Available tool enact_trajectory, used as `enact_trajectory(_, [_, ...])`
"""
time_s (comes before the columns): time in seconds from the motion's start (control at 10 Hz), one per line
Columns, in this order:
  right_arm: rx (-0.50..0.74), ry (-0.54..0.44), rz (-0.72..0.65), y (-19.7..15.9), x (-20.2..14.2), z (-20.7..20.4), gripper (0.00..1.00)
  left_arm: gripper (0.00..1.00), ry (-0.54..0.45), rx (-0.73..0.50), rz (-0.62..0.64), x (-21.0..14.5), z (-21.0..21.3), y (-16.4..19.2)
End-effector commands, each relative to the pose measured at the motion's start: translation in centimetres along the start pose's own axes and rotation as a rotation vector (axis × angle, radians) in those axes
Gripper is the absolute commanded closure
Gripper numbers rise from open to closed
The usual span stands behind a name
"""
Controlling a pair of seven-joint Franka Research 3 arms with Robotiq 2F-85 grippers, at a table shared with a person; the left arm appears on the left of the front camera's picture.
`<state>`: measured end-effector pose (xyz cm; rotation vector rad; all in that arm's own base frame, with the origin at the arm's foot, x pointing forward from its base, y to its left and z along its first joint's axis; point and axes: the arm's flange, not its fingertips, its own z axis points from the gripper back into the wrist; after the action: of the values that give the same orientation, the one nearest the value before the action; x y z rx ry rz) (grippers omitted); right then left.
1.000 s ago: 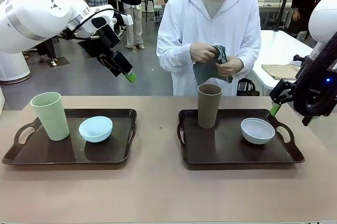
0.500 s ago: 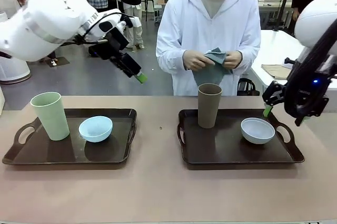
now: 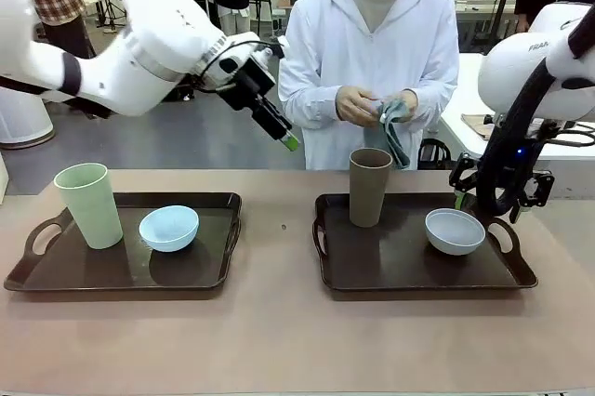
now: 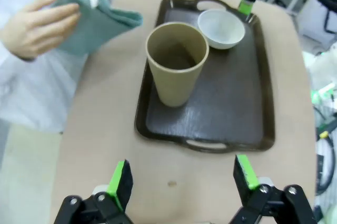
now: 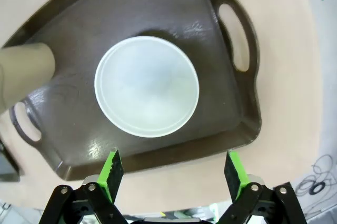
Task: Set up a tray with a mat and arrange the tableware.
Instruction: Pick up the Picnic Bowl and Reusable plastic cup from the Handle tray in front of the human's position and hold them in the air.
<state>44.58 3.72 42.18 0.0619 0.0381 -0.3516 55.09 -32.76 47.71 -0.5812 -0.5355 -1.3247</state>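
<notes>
Table (image 3: pixel 279 340): brown cup (image 3: pixel 370 187) upright on right tray (image 3: pixel 409 266), mouth up.

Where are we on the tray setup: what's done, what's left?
Done: cups and bowls stand on trays, pale green cup and light blue bowl on the left tray, brown cup and white bowl on the right tray. In hand: the person holds a teal cloth; left gripper and right gripper are open, empty, the right above the white bowl. Left: no mat lies on either tray.

The left pincer (image 3: pixel 289 142) is swinging toward the middle; the right pincer (image 3: pixel 461 197) is shifting inward over the small white matte bowl (image 3: pixel 455 231).
</notes>
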Motion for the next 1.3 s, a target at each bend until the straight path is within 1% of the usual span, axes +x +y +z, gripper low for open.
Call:
enact_trajectory(0.0, [-0.031, -0.014, -0.026, 1.0, 0.4, -0.1, 0.00, 0.00, -0.010, -0.061, -0.051, 0.8, -1.9, 2.9])
enact_trajectory(0.1, [-0.023, -0.011, -0.023, 1.0, 0.8, -0.4, 0.00, 0.00, -0.015, -0.077, -0.082, 1.4, -3.5, 3.4])
enact_trajectory(0.3, [0.006, -0.002, -0.005, 0.7, 1.0, -0.5, 0.00, 0.00, -0.004, -0.053, -0.121, 2.2, -5.3, 3.6])
enact_trajectory(0.4, [0.032, -0.009, -0.004, 0.3, 1.1, -0.1, 0.00, 0.00, -0.005, -0.057, -0.107, 2.0, -5.3, 3.7])
enact_trajectory(0.5, [-0.008, 0.003, -0.006, 0.4, 0.3, -0.5, 0.00, 0.00, -0.007, -0.062, -0.082, 1.6, -5.5, 2.9])
enact_trajectory(0.9, [-0.003, 0.002, -0.008, 0.3, 0.4, -0.4, 0.00, 0.00, -0.010, -0.068, -0.093, 1.9, -5.9, 3.2])
enact_trajectory(1.0, [-0.023, -0.017, 0.041, 0.7, 0.9, -1.4, 0.00, 0.00, -0.040, -0.083, -0.155, 1.4, -6.2, 3.1])
enact_trajectory(1.1, [-0.025, -0.027, 0.079, 0.4, 1.2, -2.1, 0.00, 0.00, -0.091, -0.112, -0.268, 1.3, -7.0, 2.9])
enact_trajectory(1.2, [-0.013, -0.022, 0.085, 0.1, 1.3, -2.7, 0.00, 0.00, -0.111, -0.134, -0.339, 1.1, -8.1, 3.1])
